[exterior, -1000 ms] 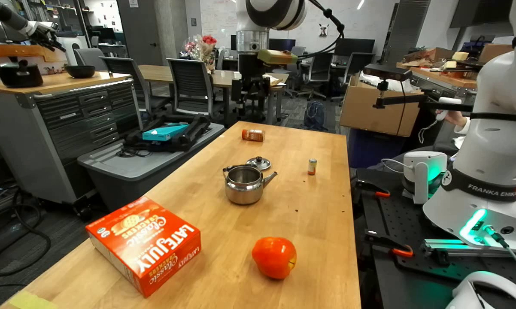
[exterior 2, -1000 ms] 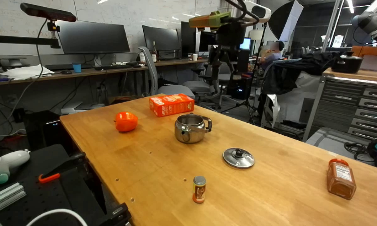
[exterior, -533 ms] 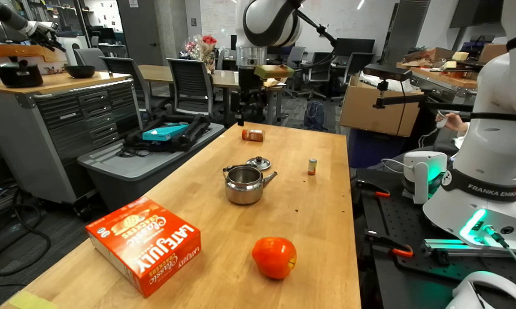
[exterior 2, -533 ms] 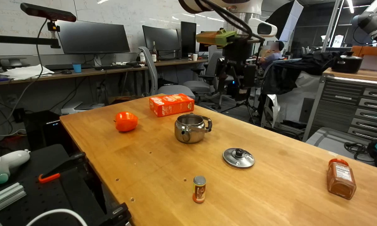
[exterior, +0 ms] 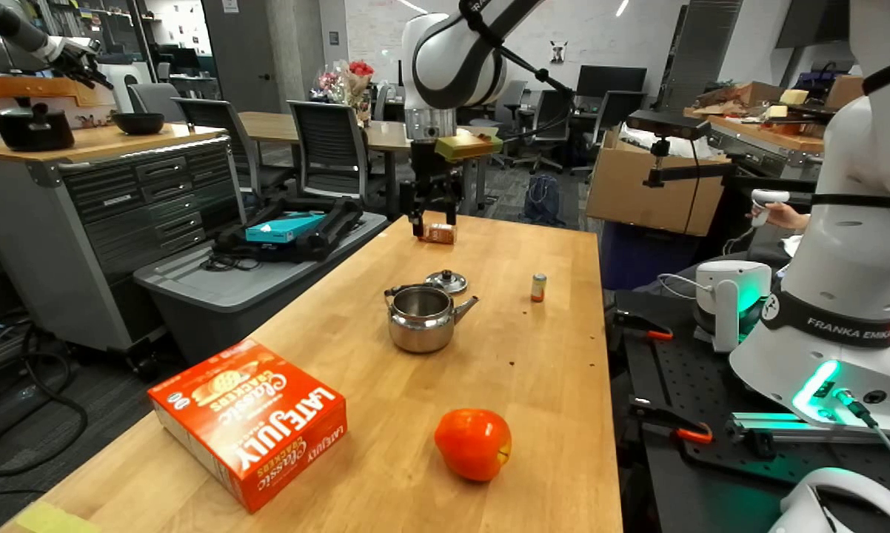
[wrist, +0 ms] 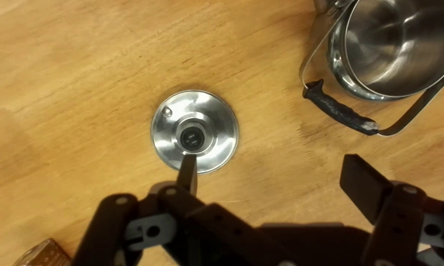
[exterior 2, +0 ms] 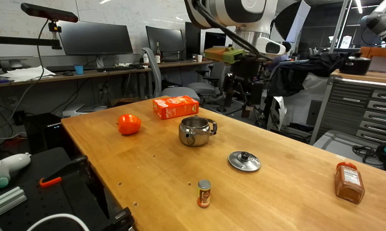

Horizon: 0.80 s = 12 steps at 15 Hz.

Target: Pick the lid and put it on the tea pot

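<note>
Both exterior views slantwise across table (exterior: 549, 400), wrist view seemingly straight down.

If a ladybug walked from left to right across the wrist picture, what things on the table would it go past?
A bit of a brown jar poking in at the bottom → the round silver lid → the shiny tea pot, cut off by the picture's edge.

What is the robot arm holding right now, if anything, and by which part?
Nothing is held: the fingers stand apart with nothing between them, and the lid lies on the table.
</note>
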Tool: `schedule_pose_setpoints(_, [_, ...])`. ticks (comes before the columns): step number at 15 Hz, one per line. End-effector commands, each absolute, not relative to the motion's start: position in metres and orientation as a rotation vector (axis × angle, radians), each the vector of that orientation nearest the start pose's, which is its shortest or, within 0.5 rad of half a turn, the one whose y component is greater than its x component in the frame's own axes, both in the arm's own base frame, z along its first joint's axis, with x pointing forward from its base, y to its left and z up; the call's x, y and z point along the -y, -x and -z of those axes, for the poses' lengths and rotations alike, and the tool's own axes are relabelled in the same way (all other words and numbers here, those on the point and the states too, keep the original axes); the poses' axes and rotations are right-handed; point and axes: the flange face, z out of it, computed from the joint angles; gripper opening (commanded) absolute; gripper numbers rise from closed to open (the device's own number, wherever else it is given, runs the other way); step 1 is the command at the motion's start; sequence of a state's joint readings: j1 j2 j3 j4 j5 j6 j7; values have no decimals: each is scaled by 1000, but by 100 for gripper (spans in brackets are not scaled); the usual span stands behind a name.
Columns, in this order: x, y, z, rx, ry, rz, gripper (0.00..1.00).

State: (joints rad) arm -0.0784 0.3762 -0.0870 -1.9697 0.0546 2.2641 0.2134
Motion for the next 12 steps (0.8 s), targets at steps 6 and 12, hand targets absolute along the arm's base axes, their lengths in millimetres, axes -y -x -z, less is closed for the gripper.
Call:
schedule_pose_setpoints(6, [126,-616,-253,-834,3017,-156,100])
schedule_pose_setpoints(12, [139,-620,-229,-905,3012,-218,100])
